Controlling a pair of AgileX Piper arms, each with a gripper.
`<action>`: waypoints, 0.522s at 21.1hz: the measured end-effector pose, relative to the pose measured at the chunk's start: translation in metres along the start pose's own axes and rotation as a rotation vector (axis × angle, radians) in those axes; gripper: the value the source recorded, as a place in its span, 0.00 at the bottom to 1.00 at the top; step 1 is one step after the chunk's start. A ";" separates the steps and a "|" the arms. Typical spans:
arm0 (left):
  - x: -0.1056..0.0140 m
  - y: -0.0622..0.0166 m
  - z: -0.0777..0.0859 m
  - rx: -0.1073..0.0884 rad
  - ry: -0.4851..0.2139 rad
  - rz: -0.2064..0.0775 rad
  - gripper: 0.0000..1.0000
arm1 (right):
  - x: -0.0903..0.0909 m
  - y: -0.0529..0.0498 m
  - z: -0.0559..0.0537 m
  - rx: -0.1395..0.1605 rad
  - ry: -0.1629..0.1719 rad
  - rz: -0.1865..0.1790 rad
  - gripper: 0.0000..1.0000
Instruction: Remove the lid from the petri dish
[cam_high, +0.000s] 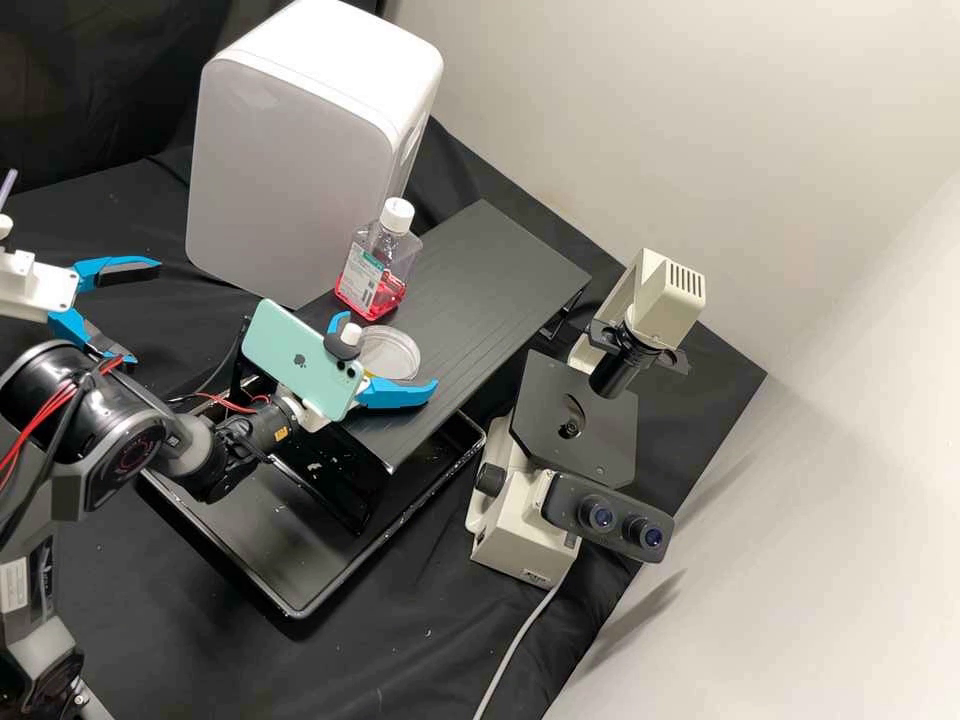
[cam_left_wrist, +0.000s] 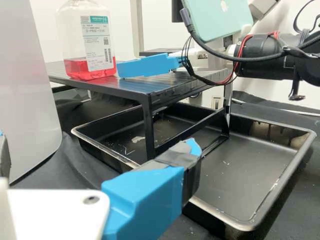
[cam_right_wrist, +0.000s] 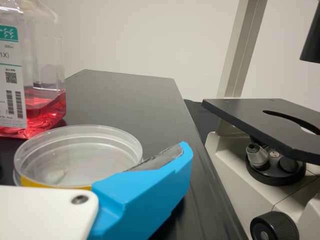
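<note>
- Keeps the white box (cam_high: 300, 140) at the back of the table (cam_high: 400, 660).
- Raises a black shelf (cam_high: 490, 280) over the tray (cam_high: 250, 545), seemingly for sideways claw access.
- Parks the microscope (cam_high: 575, 450) just beside the shelf, probably as the next stop.
- Sets the bottle (cam_high: 378, 265) of red liquid and the petri dish (cam_high: 392, 352) on the shelf, near but apart.
- Straddles the dish with the right claw (cam_high: 390, 358), closing, a finger either side; lid (cam_right_wrist: 75, 147) on, not lifted.
- Holds the left claw (cam_high: 145, 310) spread and empty near the tray, well apart from the dish, likely leaving room.
</note>
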 end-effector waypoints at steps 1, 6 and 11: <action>0.000 0.0000 0.000 0.000 0.000 0.000 1.00 | 0.000 0.000 0.000 0.000 0.000 0.000 0.00; 0.000 -0.0010 0.000 -0.002 0.001 -0.004 1.00 | -0.001 0.000 0.001 0.001 -0.003 -0.001 0.00; 0.000 -0.0012 0.000 -0.002 0.001 -0.005 1.00 | -0.002 -0.001 0.002 0.000 -0.007 -0.006 0.00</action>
